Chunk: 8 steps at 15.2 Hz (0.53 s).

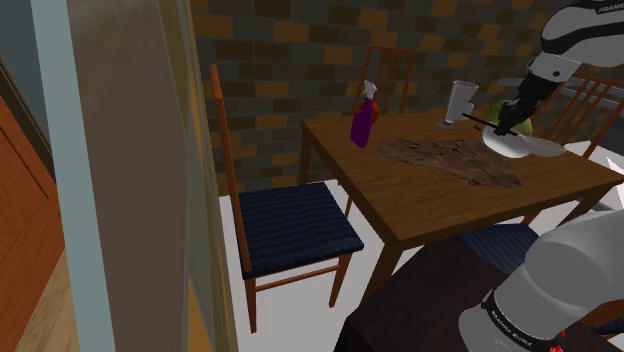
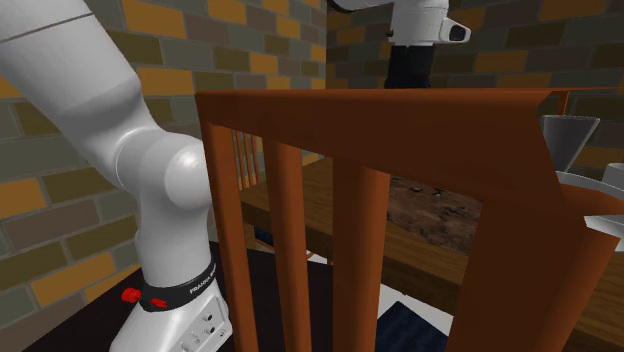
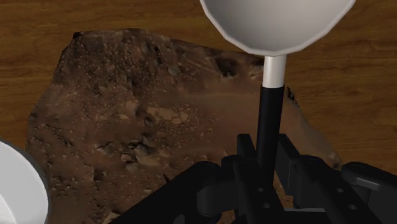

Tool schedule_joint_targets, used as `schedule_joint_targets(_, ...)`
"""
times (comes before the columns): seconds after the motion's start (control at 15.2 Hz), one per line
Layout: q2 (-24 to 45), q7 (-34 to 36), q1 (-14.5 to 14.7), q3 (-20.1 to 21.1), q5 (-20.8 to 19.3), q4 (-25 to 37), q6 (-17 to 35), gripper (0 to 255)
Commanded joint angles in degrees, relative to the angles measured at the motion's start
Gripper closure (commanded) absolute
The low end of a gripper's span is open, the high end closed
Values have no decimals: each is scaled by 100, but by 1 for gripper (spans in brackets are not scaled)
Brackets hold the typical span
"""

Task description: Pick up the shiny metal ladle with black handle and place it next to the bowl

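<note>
- The gripper [image 3: 267, 167] has its fingers closed onto the black handle of the ladle [image 3: 270, 105], clasping it further up the shaft, well away from the handle's end.
- From the jaws the handle runs crosswise, across the line the hand is looking, through a short silver neck to the pale round cup at the far end. The long axis of the ladle therefore lies across the gripper's own reach.
- In the shoulder view the cup points to that view's right, and the ladle looks to be raised clear of the table [image 1: 400, 205], though the gap itself is hard to judge.
- Under the ladle lies a rough brown mat [image 3: 140, 127].
- The bowl [image 3: 16, 188] sits at the mat's edge, off to one side of the fingers and well apart from the cup. It lies away from the handle's line, not ahead of it.
- The coming move therefore looks sideways towards the bowl, not forwards, and the cup should be kept off the rim while lowering.
</note>
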Motion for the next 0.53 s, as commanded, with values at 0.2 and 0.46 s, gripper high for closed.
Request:
schedule_joint_targets(0.2, 550, -876, 27, -764, 131, 624, -89, 255)
schedule_joint_targets(0.46, 1222, -1678, 148, -1482, 498, 1251, -170, 255)
